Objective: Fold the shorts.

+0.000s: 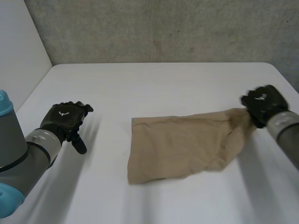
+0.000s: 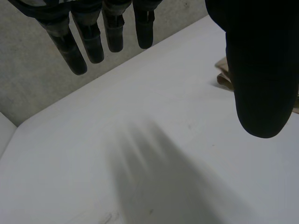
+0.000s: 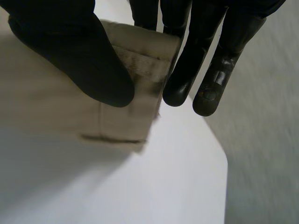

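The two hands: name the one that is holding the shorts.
The right hand: its thumb and fingers pinch the tan shorts at one end. The left hand hangs open over the table, apart from them.

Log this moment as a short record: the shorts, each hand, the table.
shorts: tan, lying mostly flat on the table, one end raised at the right hand
right hand: pinches that end of the shorts between thumb and fingers
left hand: open, fingers straight, holds nothing, apart from the shorts
table: white
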